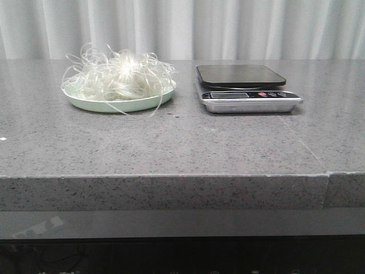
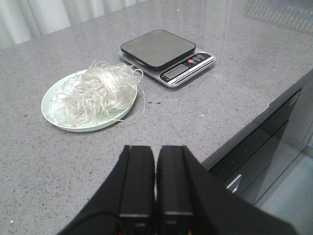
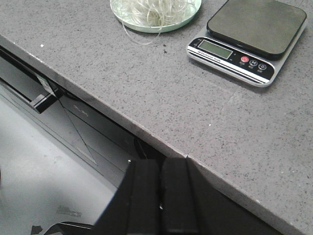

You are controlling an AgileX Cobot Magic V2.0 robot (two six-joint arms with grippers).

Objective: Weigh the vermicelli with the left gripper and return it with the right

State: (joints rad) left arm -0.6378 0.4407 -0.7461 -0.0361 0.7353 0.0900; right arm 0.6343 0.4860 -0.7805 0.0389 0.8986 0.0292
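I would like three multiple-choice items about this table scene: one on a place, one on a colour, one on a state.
1. Where is the vermicelli?
A. on the scale's platform
B. on the plate
C. in the left gripper

2. What colour is the plate?
A. pale green
B. red
C. black

3. How do the left gripper's fingers stand?
A. wide apart
B. closed around noodles
C. closed together, holding nothing

Answers:
1 B: the noodles are heaped on the plate, and the scale beside it carries nothing.
2 A: its rim shows pale green.
3 C: the left wrist view shows both fingers pressed together with nothing between them.
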